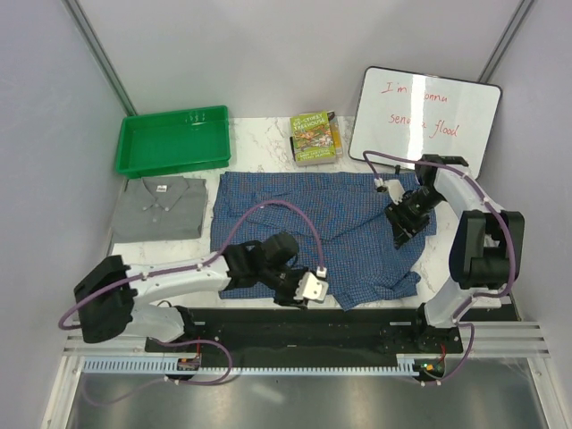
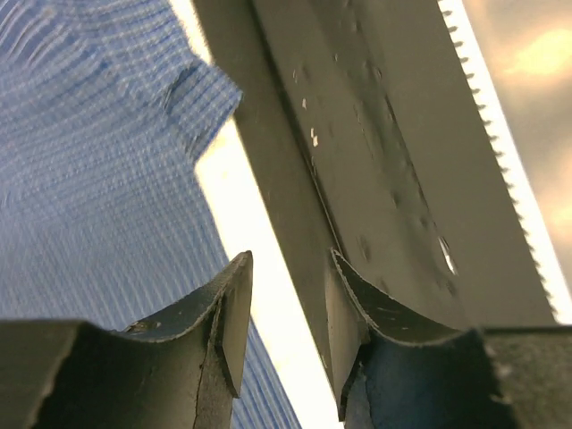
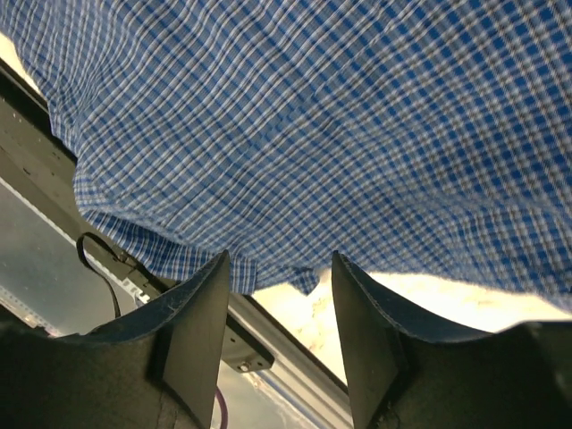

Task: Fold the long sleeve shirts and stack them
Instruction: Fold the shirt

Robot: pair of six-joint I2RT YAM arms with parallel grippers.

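The blue checked shirt (image 1: 331,223) lies spread out, rumpled, in the middle of the table. The plain grey shirt (image 1: 161,207) lies folded at the left, collar up. My left gripper (image 1: 293,295) is open and empty at the blue shirt's near edge. In the left wrist view it (image 2: 286,313) hangs over the white table strip, with the shirt (image 2: 89,179) to its left. My right gripper (image 1: 399,234) is open and empty above the shirt's right side. In the right wrist view the gripper (image 3: 279,331) has the check cloth (image 3: 313,116) just beyond its fingertips.
A green tray (image 1: 172,140) stands at the back left, a book (image 1: 315,138) at the back middle, and a whiteboard (image 1: 424,116) leans at the back right. A black rail (image 1: 313,322) runs along the table's near edge, close to the left gripper.
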